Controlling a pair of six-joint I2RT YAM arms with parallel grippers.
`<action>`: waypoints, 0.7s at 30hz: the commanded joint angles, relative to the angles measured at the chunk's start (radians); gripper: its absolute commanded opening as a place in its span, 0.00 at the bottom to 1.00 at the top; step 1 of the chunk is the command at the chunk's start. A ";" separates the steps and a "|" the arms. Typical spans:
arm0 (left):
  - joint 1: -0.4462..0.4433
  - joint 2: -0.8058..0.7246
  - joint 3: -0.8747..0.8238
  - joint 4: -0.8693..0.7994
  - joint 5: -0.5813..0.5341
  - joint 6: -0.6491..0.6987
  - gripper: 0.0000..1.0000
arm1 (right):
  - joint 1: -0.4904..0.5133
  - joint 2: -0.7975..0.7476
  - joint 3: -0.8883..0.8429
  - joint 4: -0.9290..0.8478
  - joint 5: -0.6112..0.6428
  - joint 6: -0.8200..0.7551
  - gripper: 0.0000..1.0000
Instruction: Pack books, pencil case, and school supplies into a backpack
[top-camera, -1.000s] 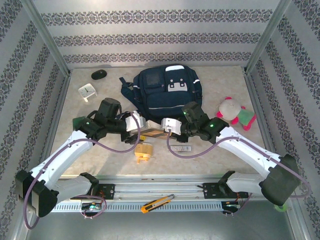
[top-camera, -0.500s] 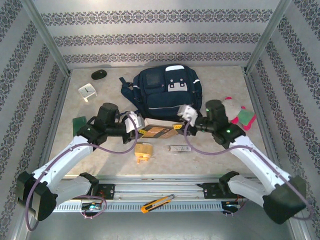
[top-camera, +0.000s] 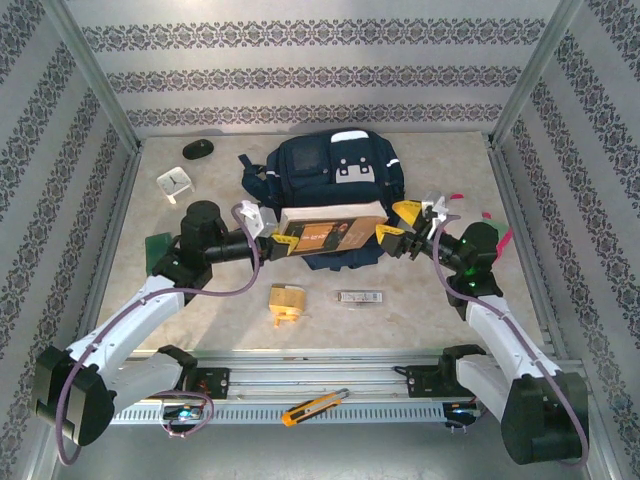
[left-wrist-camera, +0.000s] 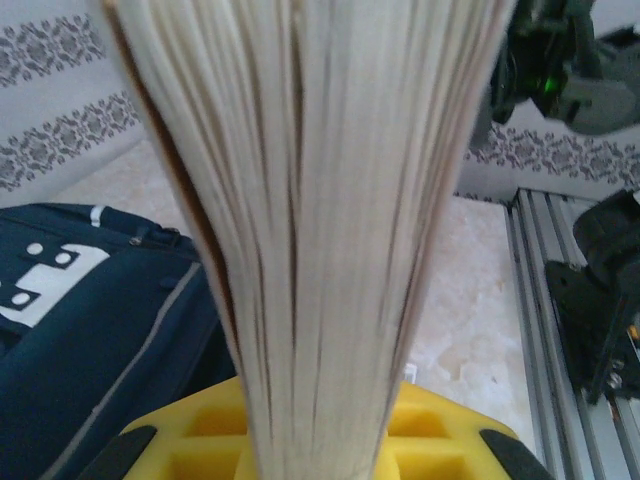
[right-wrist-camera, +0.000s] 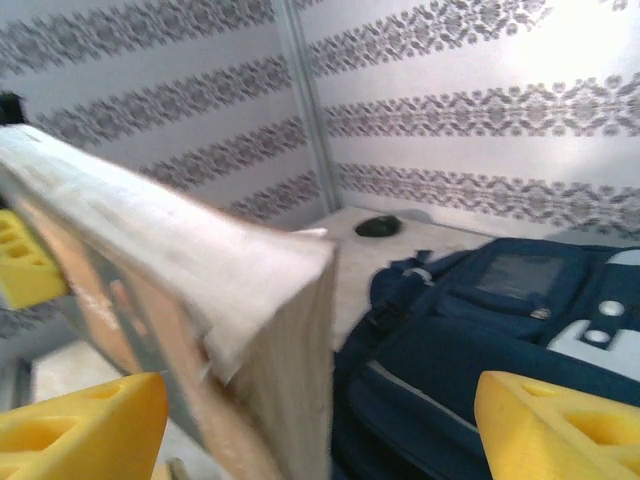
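From above, the left claw (top-camera: 278, 238) clamps the brown book (top-camera: 330, 228) by its left end over the near edge of the navy backpack (top-camera: 335, 165), right claw (top-camera: 398, 226) spread open at the other end; left wrist, yellow fingers (left-wrist-camera: 450, 425) pinch the pages; right wrist, fingers (right-wrist-camera: 80, 425) gape around its corner.

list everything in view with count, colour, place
fabric backpack: 1, navy-blue, far centre
flat rectangular book: 1, brown, lifted over backpack
small blocky item: 1, tan-yellow, near centre
slim rectangular bar: 1, silver-white, right of block
oval mouse: 1, black, far left
square clock: 1, white, left of backpack
plush toy: 1, pink, mostly under right arm
utility knife: 1, orange-black, near rail
flat item: 1, dark green, beside left arm
left fingers: 2, yellow, shut on book's left end
right fingers: 2, yellow, open around book's right end
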 joint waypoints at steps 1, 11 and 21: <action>0.021 0.019 0.055 0.212 0.062 -0.121 0.00 | -0.004 0.029 -0.020 0.253 -0.078 0.176 0.82; 0.023 0.089 0.081 0.355 0.242 -0.234 0.00 | 0.043 0.101 0.017 0.307 -0.255 0.136 0.83; 0.030 0.098 0.074 0.338 0.253 -0.220 0.00 | 0.057 0.121 0.072 0.325 -0.416 0.162 0.58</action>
